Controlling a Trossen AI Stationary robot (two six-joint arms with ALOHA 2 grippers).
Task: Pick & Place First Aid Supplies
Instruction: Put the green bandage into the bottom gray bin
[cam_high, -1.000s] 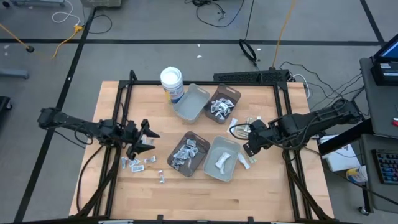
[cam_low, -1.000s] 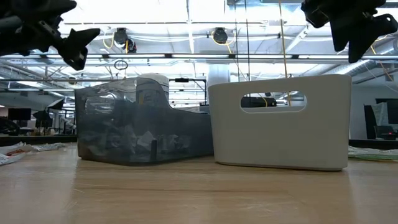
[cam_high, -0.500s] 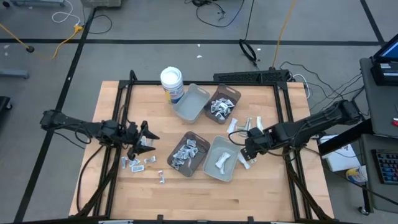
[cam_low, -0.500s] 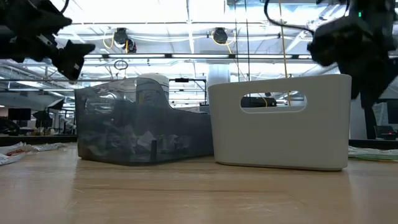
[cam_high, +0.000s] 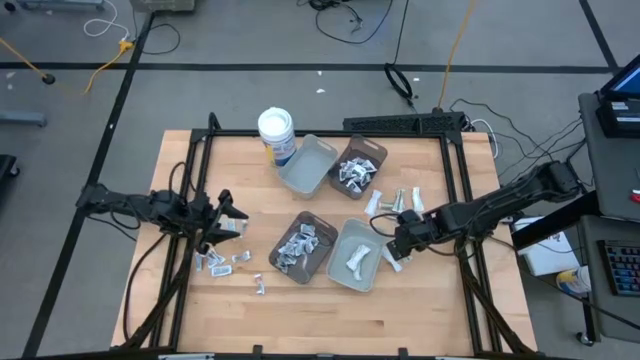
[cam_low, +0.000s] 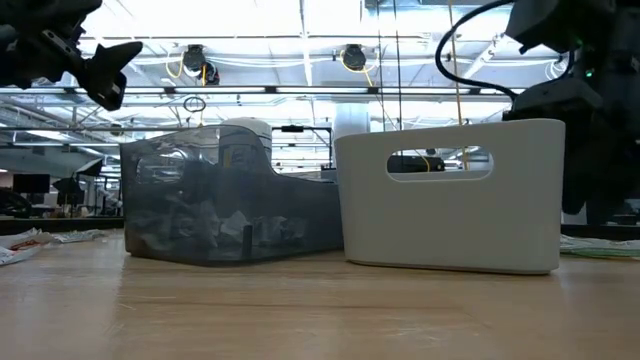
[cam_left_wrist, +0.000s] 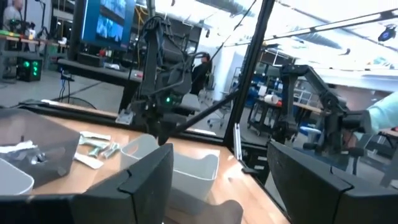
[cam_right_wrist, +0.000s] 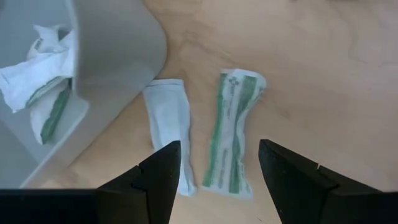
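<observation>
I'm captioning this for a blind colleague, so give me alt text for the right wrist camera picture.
The right end effector, fingers open, hovers over two long white packets on the wooden table: one plain, one with green print. Beside them stands a pale grey tray holding more packets.

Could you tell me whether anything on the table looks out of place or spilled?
Yes: loose packets lie scattered on the wood near the left gripper, and two strips lie beside the pale tray, under the open right gripper, rather than in trays.
</observation>
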